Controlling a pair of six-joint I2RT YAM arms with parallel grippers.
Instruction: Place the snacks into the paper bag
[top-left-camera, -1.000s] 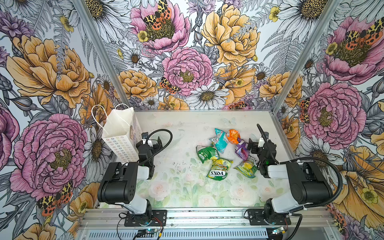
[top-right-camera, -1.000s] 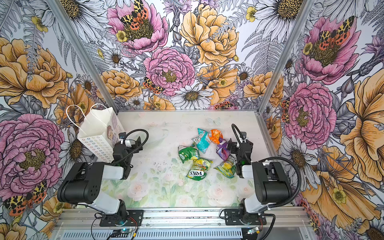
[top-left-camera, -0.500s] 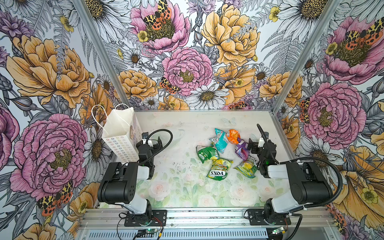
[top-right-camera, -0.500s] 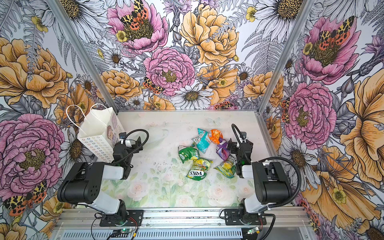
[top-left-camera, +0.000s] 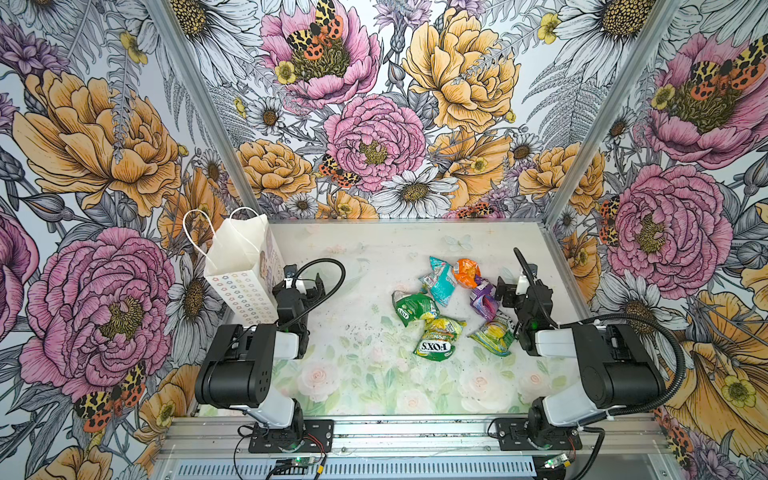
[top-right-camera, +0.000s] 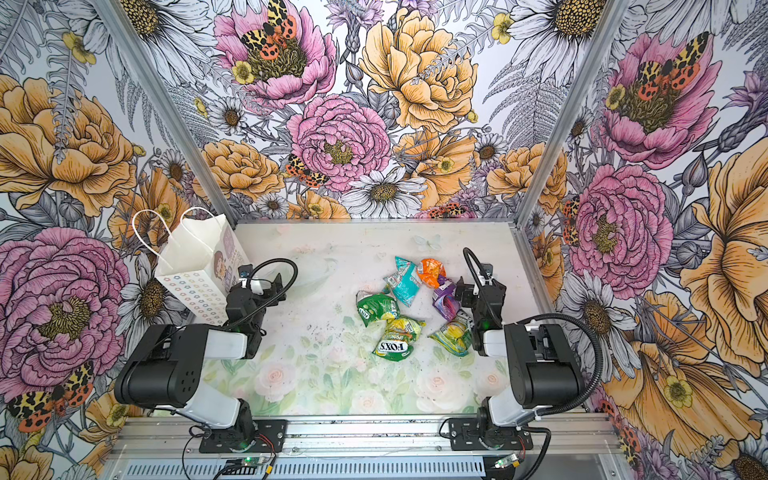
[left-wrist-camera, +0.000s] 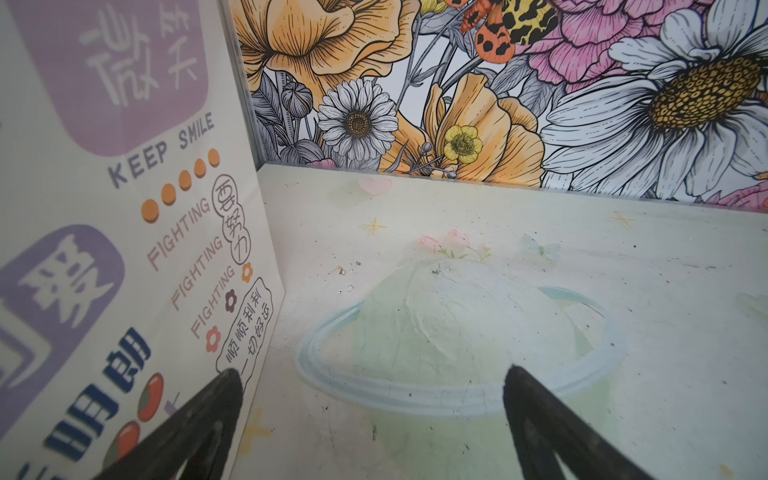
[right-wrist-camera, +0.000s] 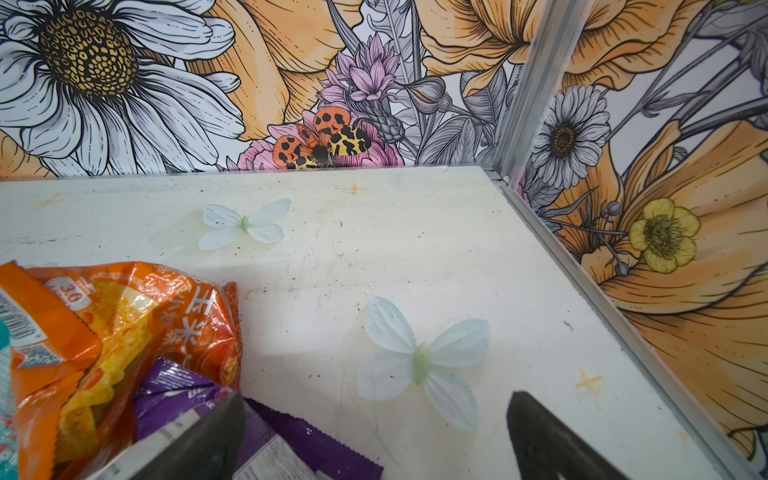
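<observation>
probably light, crinkly, slick foil: best pinched at a crimped seam of the purple packet (right-wrist-camera: 307, 440) beside the wide-open, empty right gripper (right-wrist-camera: 374, 405), with the left gripper (left-wrist-camera: 374, 374) equally wide.

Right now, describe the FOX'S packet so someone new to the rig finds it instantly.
On the pale floral table, the snacks lie clustered right of centre. The FOX'S packet sits on the green packet's base-rail side, left of another yellow-green packet. Only it carries bold white FOX'S lettering, upside down in both top views.
</observation>
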